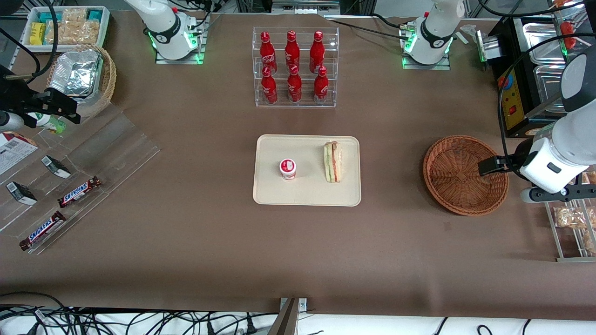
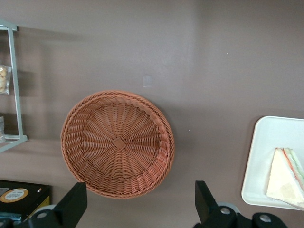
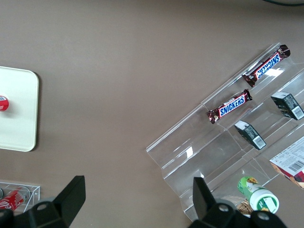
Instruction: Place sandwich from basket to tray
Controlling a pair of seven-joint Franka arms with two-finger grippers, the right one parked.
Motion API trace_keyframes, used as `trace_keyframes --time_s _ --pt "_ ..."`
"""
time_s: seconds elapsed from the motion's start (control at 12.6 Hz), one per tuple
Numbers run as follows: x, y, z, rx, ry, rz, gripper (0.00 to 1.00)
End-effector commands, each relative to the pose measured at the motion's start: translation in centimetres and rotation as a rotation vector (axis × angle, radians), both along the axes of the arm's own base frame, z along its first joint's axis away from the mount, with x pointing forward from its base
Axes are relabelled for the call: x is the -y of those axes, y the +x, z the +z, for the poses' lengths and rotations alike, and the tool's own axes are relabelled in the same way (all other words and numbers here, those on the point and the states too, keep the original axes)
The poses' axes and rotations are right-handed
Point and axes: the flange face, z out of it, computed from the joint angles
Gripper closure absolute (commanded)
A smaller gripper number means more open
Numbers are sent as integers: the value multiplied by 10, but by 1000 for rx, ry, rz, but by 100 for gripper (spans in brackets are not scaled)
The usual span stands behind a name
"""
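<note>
The sandwich [image 1: 332,162] lies on the tray [image 1: 307,195], beside a small red-and-white cup [image 1: 287,168]. The basket [image 1: 465,175] sits well apart, toward my working arm's end of the table. My gripper [image 2: 140,205] hangs above that basket, its 2 fingers [image 2: 71,205] spread wide, holding and touching nothing.

Six red soda bottles [image 1: 293,65] sit in a clear rack, two Snickers bars [image 1: 80,191] lie on a clear stepped stand toward the parked arm's end, plus a wicker basket with foil containers [image 1: 77,74] nearby.
</note>
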Motion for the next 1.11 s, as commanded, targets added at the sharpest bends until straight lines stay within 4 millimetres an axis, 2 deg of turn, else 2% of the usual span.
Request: trace_keyframes --time_s 0.0,0.16,0.4,0.79,0.95,1.03 --pt "-4 -12 22 4 -23 -43 0" --pt "-11 -18 31 4 -42 -75 0" --pt "-17 -38 46 6 -33 -148 0" --pt "11 -73 58 1 -22 -193 0" --pt "14 -75 60 5 -46 -190 0" --pt "9 -73 58 0 -51 -181 0"
